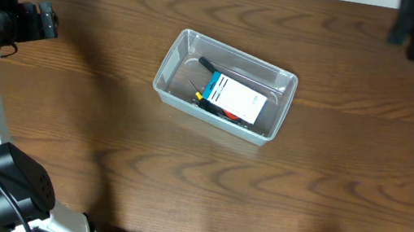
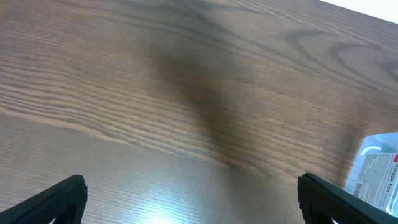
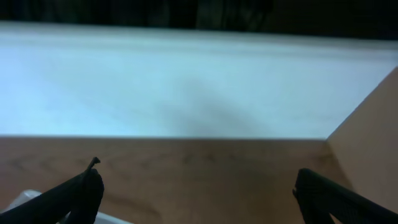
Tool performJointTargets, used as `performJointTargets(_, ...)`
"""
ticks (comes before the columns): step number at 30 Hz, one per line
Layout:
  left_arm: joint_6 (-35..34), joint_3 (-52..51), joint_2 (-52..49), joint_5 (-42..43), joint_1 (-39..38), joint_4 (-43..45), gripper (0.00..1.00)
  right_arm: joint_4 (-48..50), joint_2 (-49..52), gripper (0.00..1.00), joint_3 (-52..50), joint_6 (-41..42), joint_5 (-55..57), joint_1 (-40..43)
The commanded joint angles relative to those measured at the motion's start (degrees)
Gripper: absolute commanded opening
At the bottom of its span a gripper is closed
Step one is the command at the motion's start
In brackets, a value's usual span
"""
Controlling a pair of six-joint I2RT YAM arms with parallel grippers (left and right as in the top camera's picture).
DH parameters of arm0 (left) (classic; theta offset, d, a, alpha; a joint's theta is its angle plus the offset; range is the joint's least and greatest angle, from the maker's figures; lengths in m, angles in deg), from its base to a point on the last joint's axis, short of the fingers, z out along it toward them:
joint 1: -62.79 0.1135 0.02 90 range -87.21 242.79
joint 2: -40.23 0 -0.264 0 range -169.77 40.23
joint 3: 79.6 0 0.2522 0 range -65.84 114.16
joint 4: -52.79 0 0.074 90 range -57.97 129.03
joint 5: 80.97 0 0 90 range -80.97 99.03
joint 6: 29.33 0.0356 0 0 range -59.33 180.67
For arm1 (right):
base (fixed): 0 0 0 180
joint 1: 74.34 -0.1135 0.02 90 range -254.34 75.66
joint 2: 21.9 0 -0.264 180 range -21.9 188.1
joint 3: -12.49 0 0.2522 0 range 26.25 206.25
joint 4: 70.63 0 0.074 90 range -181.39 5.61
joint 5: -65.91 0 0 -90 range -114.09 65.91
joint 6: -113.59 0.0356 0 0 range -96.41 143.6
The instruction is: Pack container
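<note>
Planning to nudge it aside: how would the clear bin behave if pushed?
The bin looks thin-walled, so probably light and flexible. Low and wide on the smooth table, it should slide, not tip. The box inside may shift.

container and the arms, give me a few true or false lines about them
The container stands open-topped on the table. True.
A blue-and-white box lies inside it. True.
The left fingers grip that box. False: they are spread wide over bare wood and hold nothing.
The right fingers are shut. False: they stand wide apart and hold nothing.
</note>
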Motion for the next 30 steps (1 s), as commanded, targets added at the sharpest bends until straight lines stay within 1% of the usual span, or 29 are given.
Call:
performJointTargets(1, -0.33, 0.81, -0.02, 0.72, -0.02, -0.15, 0.98, -0.37, -3.56, 0.99, -3.04, 0.98, 1.86, -0.46)
performJointTargets(4, -0.33, 0.81, -0.02, 0.72, -0.02, -0.15, 0.98, 0.83, -9.57, 0.99, -7.72, -0.26, 2.99, -0.46)
performJointTargets(7, -0.33, 0.81, -0.02, 0.72, -0.02, -0.15, 0.98, 6.10, -18.21, 0.99, -17.22, -1.60, 6.16, -0.46)
performJointTargets(11, -0.33, 0.81, -0.02, 0.72, -0.02, -0.15, 0.98, 15.98, -32.22, 0.99, -35.06, -1.55, 6.95, -0.46)
performJointTargets(16, -0.33, 0.81, -0.02, 0.72, -0.02, -0.15, 0.98, 30.38, -51.60, 0.99, -62.10, -0.22, 6.32, -0.42)
performJointTargets(20, -0.33, 0.81, -0.02, 0.72, -0.02, -0.15, 0.98, 39.87, -62.88, 0.99, -79.41, 0.76, 4.59, -0.39)
performJointTargets(24, -0.33, 0.81, -0.02, 0.72, -0.02, -0.15, 0.98, 47.84, -69.40, 0.99, -92.61, 3.89, 3.82, -0.42)
performJointTargets(30, -0.33, 0.81, -0.02, 0.72, -0.02, -0.15, 0.98, 52.81, -74.12, 0.99, -105.63, 4.04, -2.97, -0.42)
